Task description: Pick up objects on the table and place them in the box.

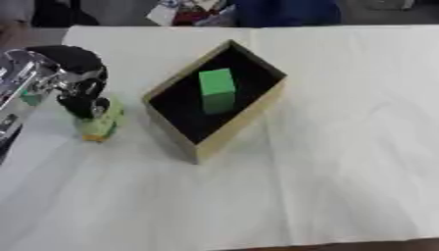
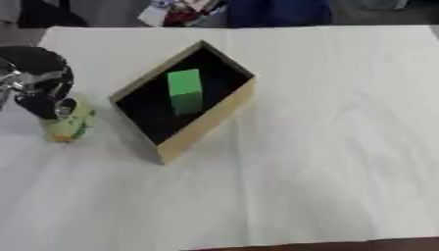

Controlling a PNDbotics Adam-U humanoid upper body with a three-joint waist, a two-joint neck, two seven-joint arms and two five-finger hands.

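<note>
A tan cardboard box (image 1: 249, 115) with a dark inside stands at the middle of the white-covered table, turned cornerwise. A green block (image 1: 217, 89) stands inside it. Left of the box lies a small yellow-green object (image 1: 101, 123) with an orange underside. My left hand (image 1: 79, 95) comes in from the left edge and sits right on top of that object, its dark fingers curled down against it. I cannot make out whether the object is lifted off the cloth. My right hand shows in neither view.
The white cloth (image 1: 343, 147) covers the table to its front and right edges. Beyond the far edge lie some coloured items (image 1: 193, 12) and dark shapes.
</note>
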